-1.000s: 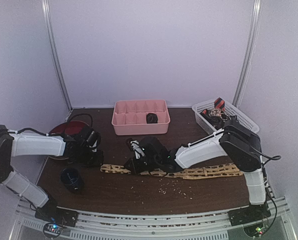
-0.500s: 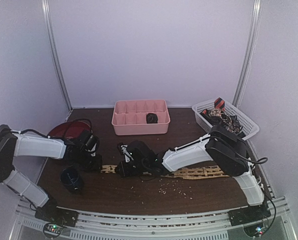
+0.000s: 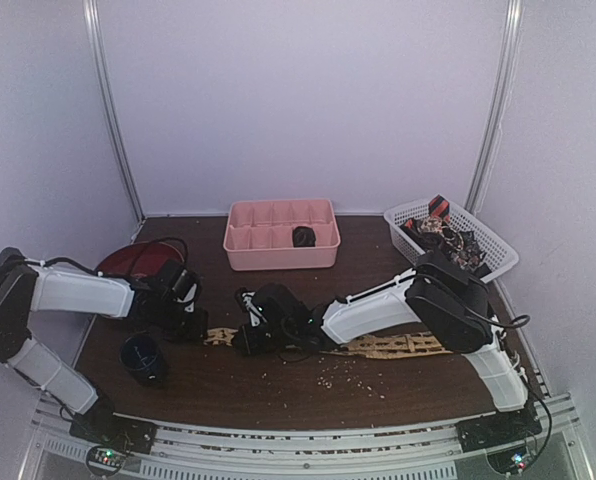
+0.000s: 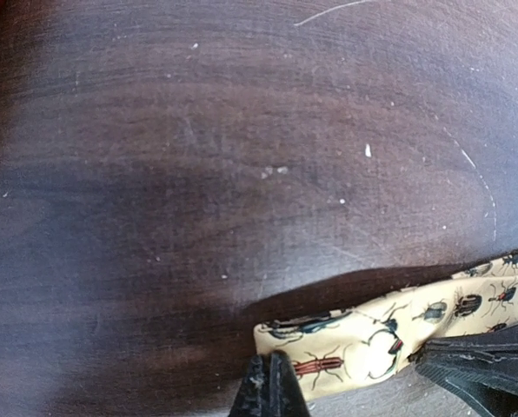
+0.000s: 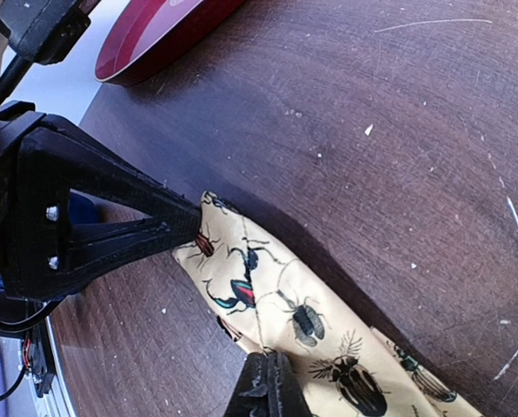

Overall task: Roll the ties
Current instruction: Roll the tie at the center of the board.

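A tan beetle-print tie [image 3: 388,345] lies flat across the dark wooden desk [image 3: 278,390], running left to right near the front edge. The left gripper [image 4: 272,387] has its fingers pinched on the tie's left end. Just beside it, the right gripper [image 5: 268,387] has its fingers pressed together, tips touching the tie. A white basket [image 3: 498,250] at the back right holds other ties [image 3: 438,212].

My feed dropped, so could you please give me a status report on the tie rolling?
Left gripper shut on tie end. Right gripper shut on it alongside. Tie flat, not yet rolled. Crumbs near it.
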Available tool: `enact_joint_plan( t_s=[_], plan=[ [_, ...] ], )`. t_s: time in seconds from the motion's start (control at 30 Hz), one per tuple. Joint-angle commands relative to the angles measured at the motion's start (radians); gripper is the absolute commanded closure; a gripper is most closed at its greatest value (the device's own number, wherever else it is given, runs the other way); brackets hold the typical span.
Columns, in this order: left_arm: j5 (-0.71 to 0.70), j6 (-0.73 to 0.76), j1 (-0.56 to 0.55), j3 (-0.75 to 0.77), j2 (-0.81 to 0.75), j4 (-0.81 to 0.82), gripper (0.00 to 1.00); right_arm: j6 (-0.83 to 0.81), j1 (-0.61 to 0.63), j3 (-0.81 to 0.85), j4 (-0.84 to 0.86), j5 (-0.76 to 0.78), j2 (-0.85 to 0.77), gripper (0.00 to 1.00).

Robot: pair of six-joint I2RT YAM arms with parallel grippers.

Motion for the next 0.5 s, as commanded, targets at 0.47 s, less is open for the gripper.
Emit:
enact_joint_plan(
  t_s=[0.47],
  plan=[
    [-0.026, 0.021, 0.006, 0.062, -0.010, -0.044, 1.00, 0.098, -0.021, -0.001, 0.052, 0.013, -0.025, 1.00]
  ],
)
